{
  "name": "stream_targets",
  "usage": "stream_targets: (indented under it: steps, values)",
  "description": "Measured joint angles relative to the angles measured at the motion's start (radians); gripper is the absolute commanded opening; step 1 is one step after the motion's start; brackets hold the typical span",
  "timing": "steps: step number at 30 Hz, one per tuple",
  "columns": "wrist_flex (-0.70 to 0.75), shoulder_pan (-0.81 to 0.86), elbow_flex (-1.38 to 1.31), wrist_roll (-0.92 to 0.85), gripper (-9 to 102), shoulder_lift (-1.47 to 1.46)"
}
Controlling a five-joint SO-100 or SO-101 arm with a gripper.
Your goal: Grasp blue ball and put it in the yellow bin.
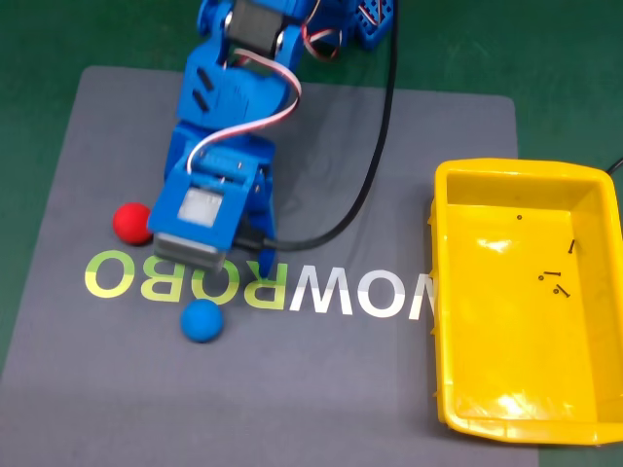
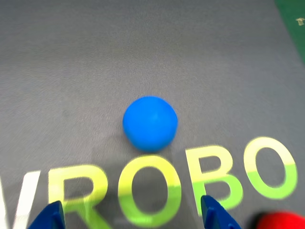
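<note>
the blue ball (image 1: 201, 320) lies on the grey mat (image 1: 117, 379), just below the "robo" lettering (image 1: 185, 277) in the fixed view and touching nothing. the arm (image 1: 229, 126) reaches down over the mat from the top of that view, its wrist block hanging above the lettering, just up from the ball. the red ball (image 1: 131, 222) sits at the left of the wrist block, partly tucked behind it.

in the wrist view the ball (image 2: 150, 123) rests near the middle of the frame, beyond the lettering (image 2: 162, 186). the two blue fingertips (image 2: 217, 215) poke in at the bottom edge, wide apart, so the gripper (image 2: 131, 217) stands open with nothing between its jaws; the ball lies ahead of them, clear of both tips. the red ball (image 2: 281, 222) shows at the bottom right corner.

the bin (image 1: 458, 292) sits at the right in the fixed view, overlapping the mat's right edge, well apart from both balls. small black specks (image 1: 555, 282) lie on its floor.
</note>
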Motion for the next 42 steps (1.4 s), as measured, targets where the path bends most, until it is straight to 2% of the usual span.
stream_targets:
  steps: [10, 21, 23, 28, 42]
  values:
    - [0.0, 0.0, -0.256, 0.0, 33, -0.259]
    - [0.0, 0.0, -0.351, 0.0, 29, -0.374]
    - [0.0, 0.0, -0.36, 0.0, 25, -0.385]
    - [0.0, 0.0, -0.367, 0.012, 0, -0.396]
    - [0.0, -0.008, -0.367, 0.044, 0, -0.405]
